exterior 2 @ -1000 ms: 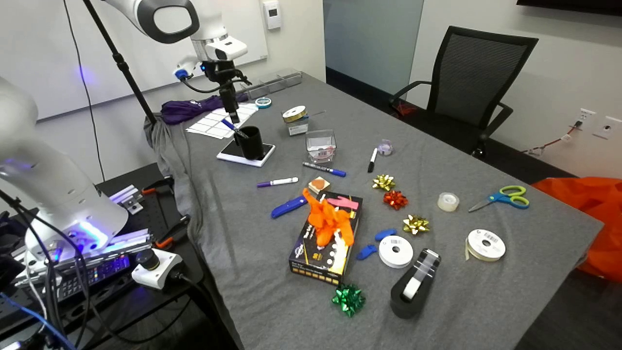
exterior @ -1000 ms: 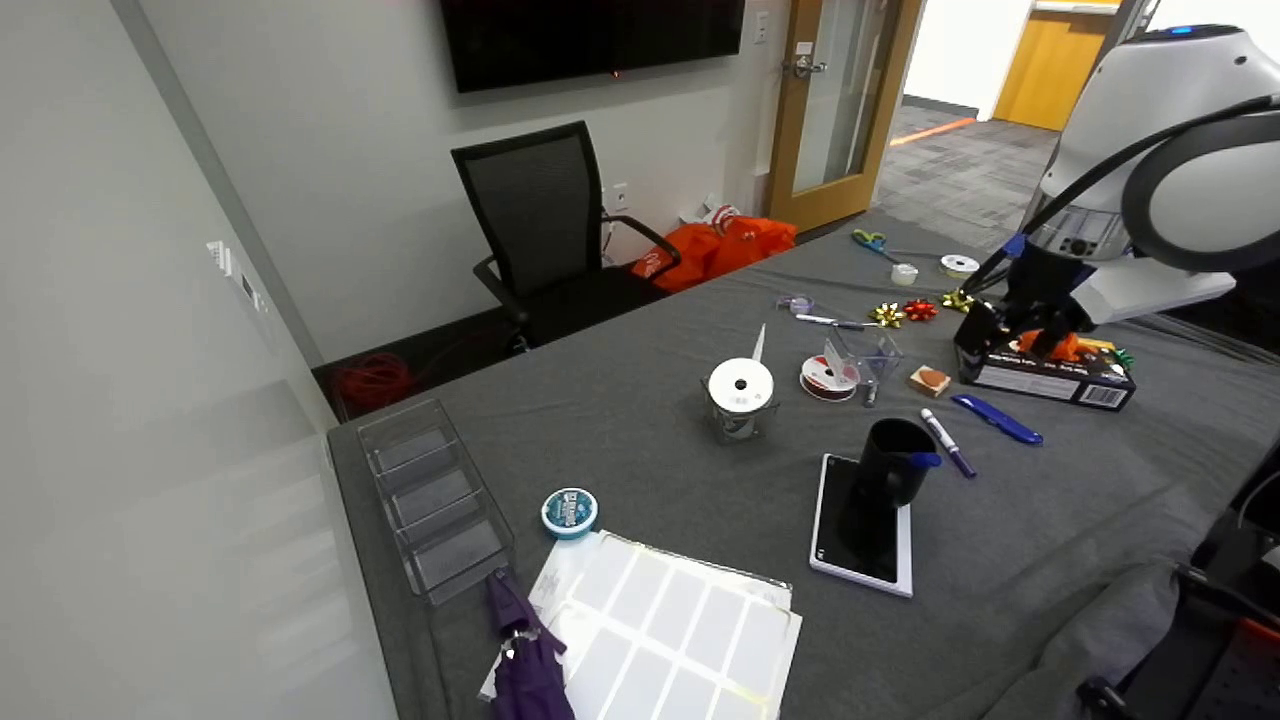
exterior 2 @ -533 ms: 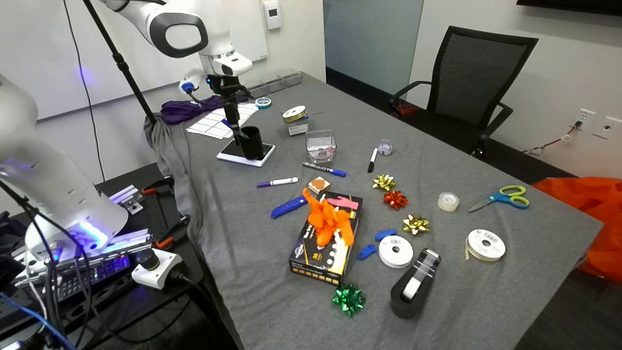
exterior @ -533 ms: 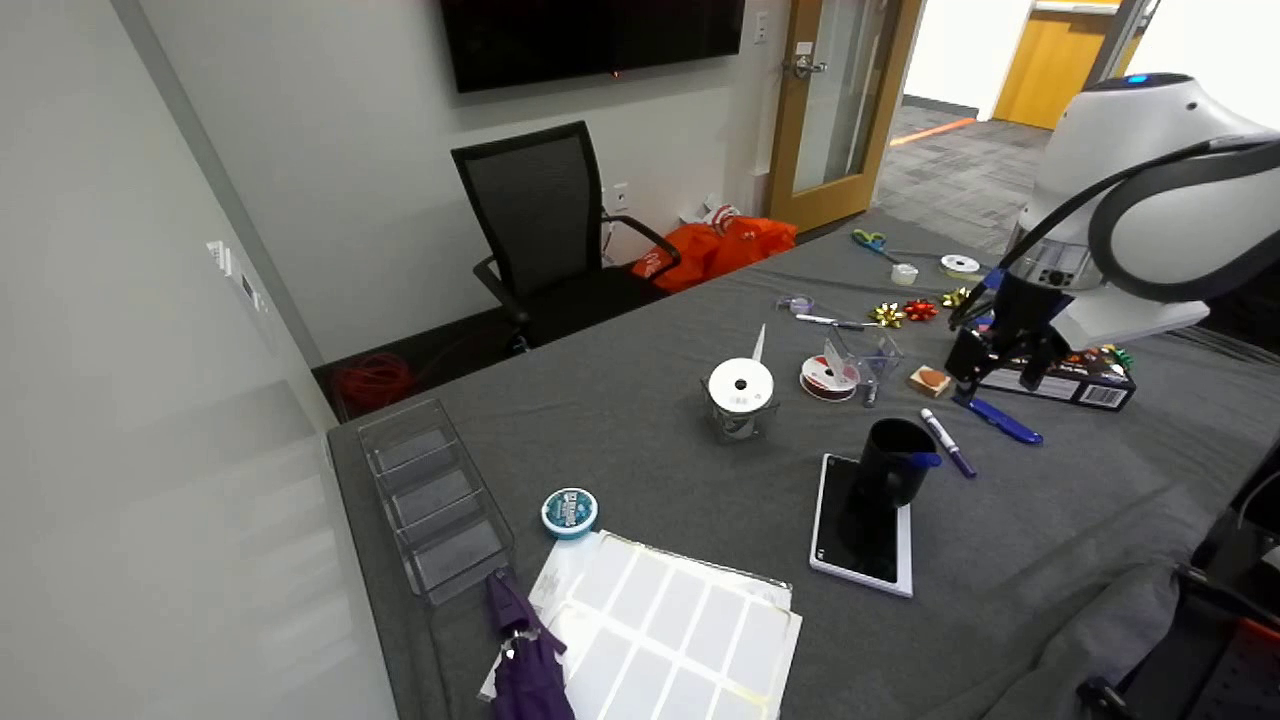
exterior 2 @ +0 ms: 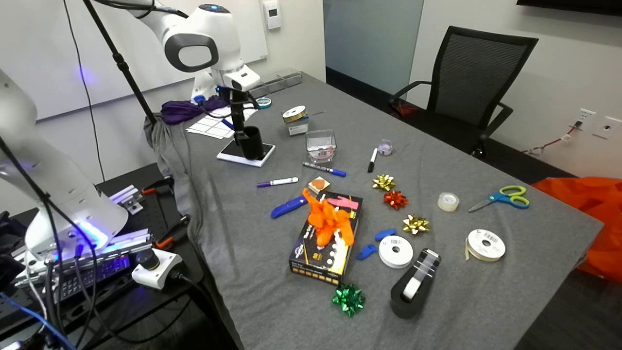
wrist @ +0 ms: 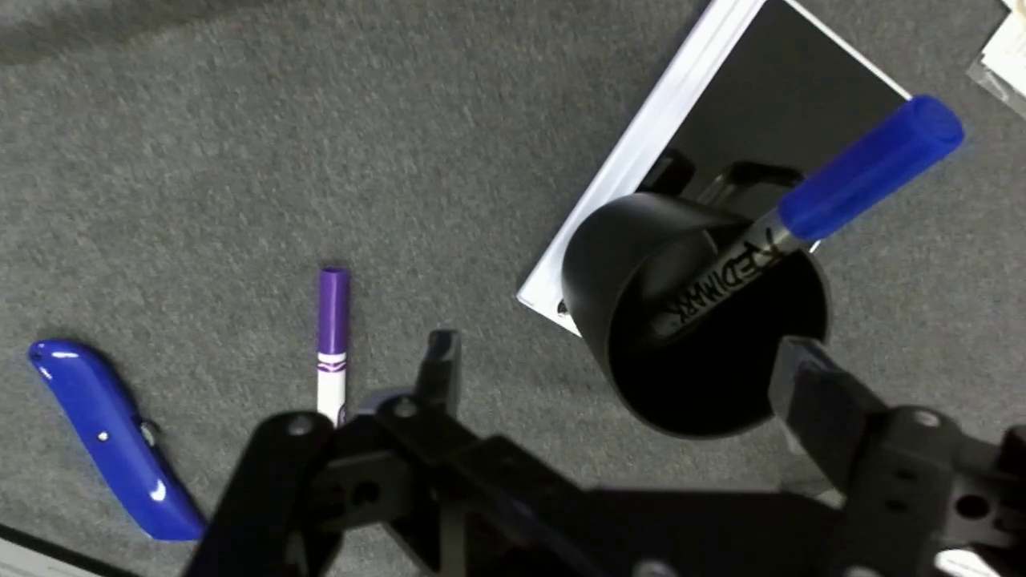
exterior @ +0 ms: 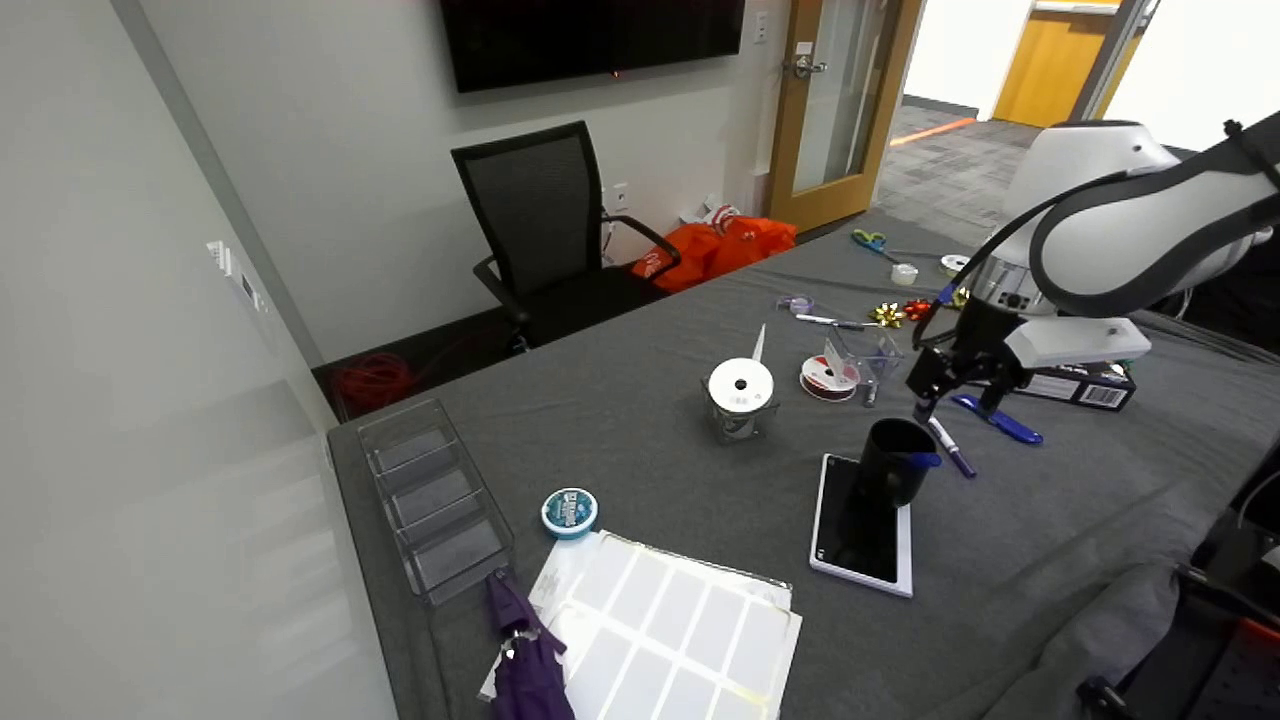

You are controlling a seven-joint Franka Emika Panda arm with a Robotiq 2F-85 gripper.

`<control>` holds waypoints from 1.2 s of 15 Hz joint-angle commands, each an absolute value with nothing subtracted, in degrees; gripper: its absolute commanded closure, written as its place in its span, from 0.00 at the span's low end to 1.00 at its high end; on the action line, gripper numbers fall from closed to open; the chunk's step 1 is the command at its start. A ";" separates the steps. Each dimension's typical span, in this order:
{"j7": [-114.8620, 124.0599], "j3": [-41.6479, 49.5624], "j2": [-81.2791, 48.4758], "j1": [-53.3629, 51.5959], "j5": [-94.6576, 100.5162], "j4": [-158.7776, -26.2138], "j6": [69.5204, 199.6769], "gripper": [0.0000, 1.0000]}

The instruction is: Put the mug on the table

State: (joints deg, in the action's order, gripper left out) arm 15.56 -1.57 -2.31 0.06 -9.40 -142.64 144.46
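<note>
Mug black, upright in both exterior views, on one end of the white-edged slab that lies on the desk; blue-capped marker leans out over the rim. From the fingers, spread wide and gripping nothing, mug lies ahead and off-centre, toward the finger at right in wrist view, whose tip overlaps the rim; contact can't be told. Mug's axis vertical: likely wants a sideways correction to centre it, then descent.
</note>
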 commanded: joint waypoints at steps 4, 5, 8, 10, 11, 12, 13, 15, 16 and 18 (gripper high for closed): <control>15.29 -1.27 -8.57 -0.84 -10.05 -139.97 149.25 0.00; 15.16 -1.25 -9.25 -0.86 -10.04 -139.81 149.88 0.00; 14.36 -1.28 -11.25 -0.88 -10.00 -139.45 151.73 0.00; 14.16 -1.30 -12.65 -0.92 -10.02 -139.15 153.21 0.25; 14.15 -1.24 -13.26 -0.95 -9.86 -138.98 153.70 0.26; 14.14 -1.24 -13.77 -0.97 -9.84 -138.82 154.11 0.34; 14.09 -1.25 -14.27 -0.98 -9.88 -138.71 154.62 0.40; 13.90 -1.26 -15.15 -0.96 -9.88 -138.36 155.12 0.55; 13.77 -1.25 -15.50 -0.95 -9.83 -138.21 155.24 0.62; 13.35 -1.25 -16.13 -0.87 -9.78 -137.94 155.39 0.76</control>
State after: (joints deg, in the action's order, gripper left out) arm 15.16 -1.58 -14.28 -0.64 -9.72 -138.98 154.08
